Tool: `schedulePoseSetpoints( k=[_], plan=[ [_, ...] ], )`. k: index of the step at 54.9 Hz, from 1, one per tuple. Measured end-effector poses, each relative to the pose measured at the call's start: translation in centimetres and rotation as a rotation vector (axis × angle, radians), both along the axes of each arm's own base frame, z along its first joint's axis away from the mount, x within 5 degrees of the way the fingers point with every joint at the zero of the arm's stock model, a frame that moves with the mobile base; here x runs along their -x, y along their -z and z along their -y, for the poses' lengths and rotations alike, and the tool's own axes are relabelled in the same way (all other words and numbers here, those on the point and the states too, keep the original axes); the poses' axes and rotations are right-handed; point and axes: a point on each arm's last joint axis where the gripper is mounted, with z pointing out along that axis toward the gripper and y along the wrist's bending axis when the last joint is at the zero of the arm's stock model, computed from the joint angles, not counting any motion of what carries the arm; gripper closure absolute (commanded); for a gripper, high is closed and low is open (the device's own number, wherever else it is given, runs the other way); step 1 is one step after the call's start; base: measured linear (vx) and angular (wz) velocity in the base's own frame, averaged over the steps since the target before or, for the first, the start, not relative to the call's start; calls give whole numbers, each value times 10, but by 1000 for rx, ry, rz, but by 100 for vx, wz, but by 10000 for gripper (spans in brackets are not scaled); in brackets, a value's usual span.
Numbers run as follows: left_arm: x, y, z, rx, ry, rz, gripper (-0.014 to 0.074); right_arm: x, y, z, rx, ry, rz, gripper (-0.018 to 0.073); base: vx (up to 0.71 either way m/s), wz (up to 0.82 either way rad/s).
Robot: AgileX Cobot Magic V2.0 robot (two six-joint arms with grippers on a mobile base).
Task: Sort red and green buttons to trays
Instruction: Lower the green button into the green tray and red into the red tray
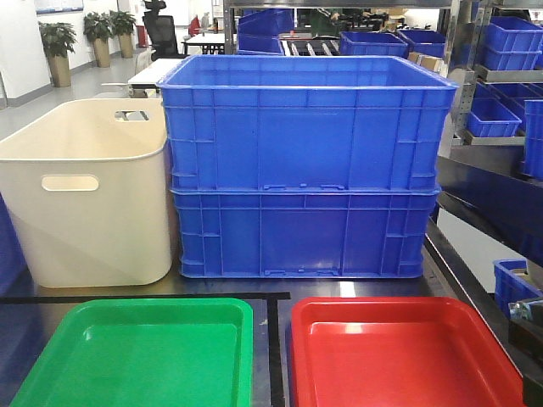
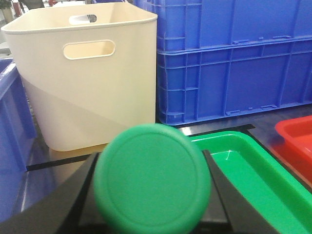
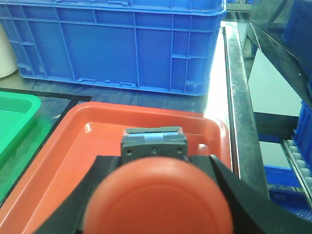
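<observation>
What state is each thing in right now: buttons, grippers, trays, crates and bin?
green button: clamped in the shut left gripper, not in a tray.
red button: clamped in the shut right gripper, above the red tray.
green tray: flat, visible part holds nothing.
red tray: flat, visible part holds nothing.
blue crates: two stacked, upright.
beige bin: upright beside the crates.

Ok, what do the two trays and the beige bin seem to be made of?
Green tray and red tray: most likely moulded plastic with a glossy finish, judging by the bright glints and rounded raised rims. Beige bin: also plastic by its look, but matte, with smooth thin walls, cut handle slots and no sharp reflections.
</observation>
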Motion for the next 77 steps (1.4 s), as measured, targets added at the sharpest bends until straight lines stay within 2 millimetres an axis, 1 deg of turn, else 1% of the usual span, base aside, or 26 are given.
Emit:
schedulePoseSetpoints(
  k=[9,14,19,23,25,26,27,35,44,51,56,62,65,71,77],
  plan=[
    [-1,-1,0,2,2,8,594,0,0,0,-2,1,-6,568,0,0],
    [-4,-3,3,7,15,39,594,-1,5,-1,-16,2,-55,568,0,0],
    [-15,-3,10,16,50,73,594,-10,14,-5,-22,-10,-112,568,0,0],
    [-26,1,18,13,84,65,594,-22,23,-10,-15,-35,-163,568,0,0],
    [-34,7,23,7,104,40,594,-28,29,-13,-10,-51,-190,568,0,0],
    [-57,21,40,-19,153,-47,594,-46,47,-21,-6,-91,-271,568,0,0],
    [-61,24,44,-24,162,-64,594,-49,50,-22,3,-99,-286,568,0,0],
    [-85,46,65,-40,219,-124,593,-68,74,-29,15,-128,-383,565,0,0],
    [-104,72,77,-39,238,-193,570,-81,95,-33,6,-126,-468,546,0,0],
    [-112,87,81,-50,238,-246,496,-85,104,-34,6,-122,-499,494,0,0],
    [-115,96,82,-57,237,-279,410,-87,108,-35,8,-122,-514,429,0,0],
    [-117,102,83,-63,236,-299,287,-87,108,-35,10,-122,-517,328,0,0],
    [-118,103,83,-64,236,-304,225,-87,108,-35,9,-122,-515,261,0,0],
    [-118,102,84,-60,239,-294,79,-87,108,-35,10,-122,-514,120,0,0],
    [-119,100,84,-54,241,-280,-27,-88,108,-35,11,-122,-510,22,0,0]
  ],
)
